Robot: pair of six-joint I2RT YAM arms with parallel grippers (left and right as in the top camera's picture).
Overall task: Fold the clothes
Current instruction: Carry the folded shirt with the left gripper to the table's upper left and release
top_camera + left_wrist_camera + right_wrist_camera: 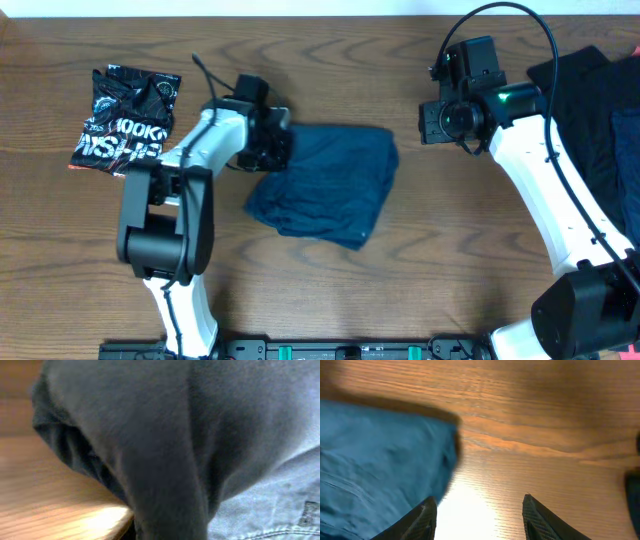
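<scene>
A blue garment point(330, 180) lies bunched and partly folded in the middle of the wooden table. My left gripper point(275, 143) is at its left edge and looks shut on the cloth. The left wrist view is filled with dark blue fabric point(175, 435) gathering toward the bottom centre, and it hides the fingers. My right gripper point(440, 122) hovers to the right of the garment, apart from it. It is open and empty point(477, 502) over bare wood, with the garment's edge point(370, 460) at its left.
A crumpled black plastic bag with white print point(125, 120) lies at the back left. A pile of dark clothes point(590, 90) with a blue piece point(628, 150) sits at the right edge, beside the right arm. Bare table point(400, 290) lies in front.
</scene>
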